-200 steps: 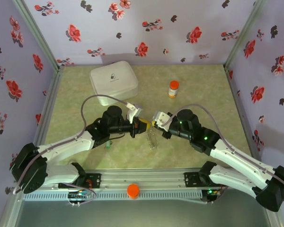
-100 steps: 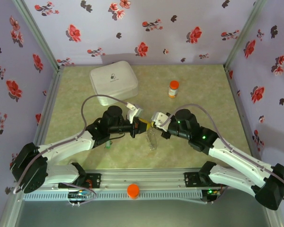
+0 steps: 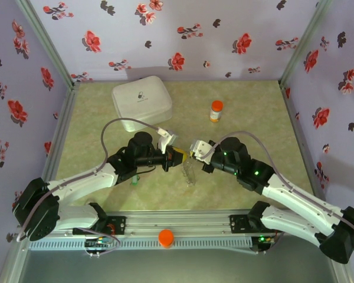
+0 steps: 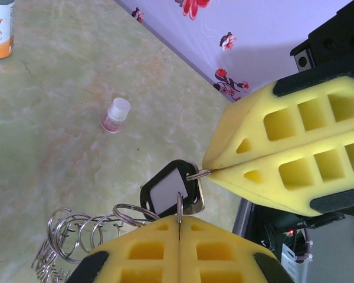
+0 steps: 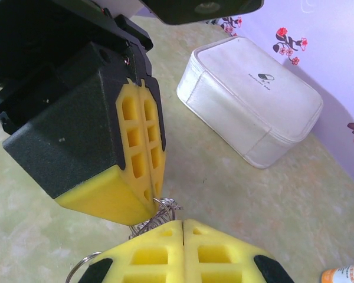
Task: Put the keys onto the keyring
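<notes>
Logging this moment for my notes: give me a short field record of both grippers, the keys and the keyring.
left gripper: shut on the keyring, a string of metal rings
right gripper: shut on the black key's small ring
black key: in the air between the two grippers
green key: lying on the table
pill bottle: upright, far side of table

Near the white case [image 3: 141,102]: yellow pads [image 4: 150,231], a black-headed key [image 4: 168,194], silver keyring [image 4: 76,233], orange-capped bottle [image 3: 216,110], lilac red-flowered walls [image 3: 194,53].
</notes>
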Controlling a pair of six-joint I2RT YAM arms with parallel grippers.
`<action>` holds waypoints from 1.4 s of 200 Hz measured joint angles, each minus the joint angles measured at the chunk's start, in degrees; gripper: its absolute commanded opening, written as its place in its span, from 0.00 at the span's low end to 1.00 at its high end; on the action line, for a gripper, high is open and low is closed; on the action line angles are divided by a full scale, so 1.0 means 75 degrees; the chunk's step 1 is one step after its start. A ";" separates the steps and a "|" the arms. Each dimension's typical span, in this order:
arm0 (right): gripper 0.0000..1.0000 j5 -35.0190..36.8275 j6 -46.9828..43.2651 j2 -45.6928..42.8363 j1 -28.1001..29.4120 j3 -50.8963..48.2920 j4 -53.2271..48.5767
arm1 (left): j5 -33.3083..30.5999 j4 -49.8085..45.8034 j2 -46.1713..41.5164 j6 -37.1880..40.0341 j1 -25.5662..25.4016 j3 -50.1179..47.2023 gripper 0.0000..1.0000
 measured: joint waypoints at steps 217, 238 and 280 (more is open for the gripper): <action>0.00 -0.0201 -0.0006 0.0227 0.0041 0.0000 -0.0061 | -0.0029 -0.0064 0.0003 0.0000 0.0015 0.0000 0.00; 0.00 -0.0309 -0.0003 0.0239 0.0038 0.0012 -0.0102 | -0.0026 -0.0067 0.0003 0.0000 0.0015 0.0000 0.00; 0.00 -0.0425 0.0000 0.0341 0.0038 0.0061 -0.0195 | -0.0029 -0.0149 0.0009 0.0000 0.0015 0.0000 0.00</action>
